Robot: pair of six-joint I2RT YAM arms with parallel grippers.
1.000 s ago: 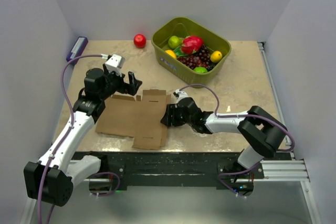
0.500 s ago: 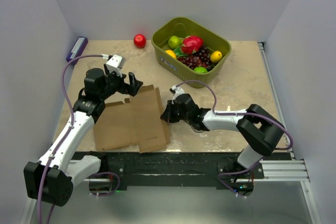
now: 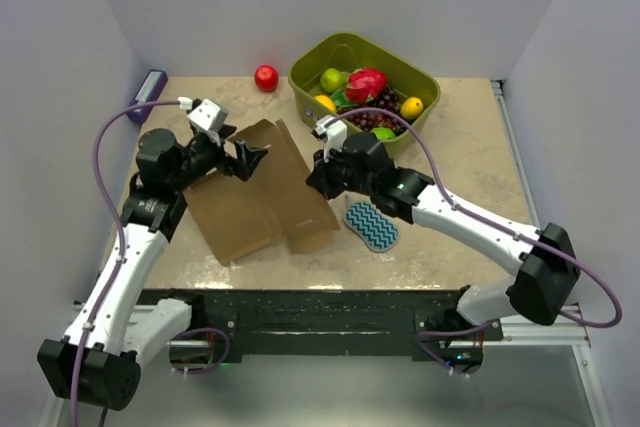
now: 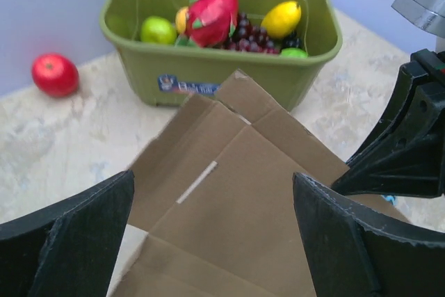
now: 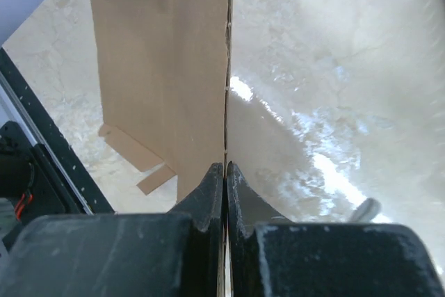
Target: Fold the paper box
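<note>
The paper box (image 3: 262, 197) is a flat brown cardboard blank, tilted up off the table with its right edge raised. My right gripper (image 3: 316, 175) is shut on that right edge; in the right wrist view the thin card (image 5: 167, 67) runs edge-on from between the closed fingertips (image 5: 225, 170). My left gripper (image 3: 247, 157) hangs open just above the blank's upper left part. In the left wrist view the brown panels (image 4: 229, 206) fill the gap between the two wide-apart fingers (image 4: 76, 234), and nothing is held.
A green basket (image 3: 364, 95) of toy fruit stands at the back, just behind the blank's top flap. A red apple (image 3: 266, 77) lies left of it. A teal zigzag sponge (image 3: 371, 224) lies on the table under the right arm. A purple object (image 3: 147, 95) sits at the far left edge.
The right gripper has closed on the blank's right edge and lifted it, tilting the blank up and leftward. The teal sponge has come into sight. The left arm rose slightly.
</note>
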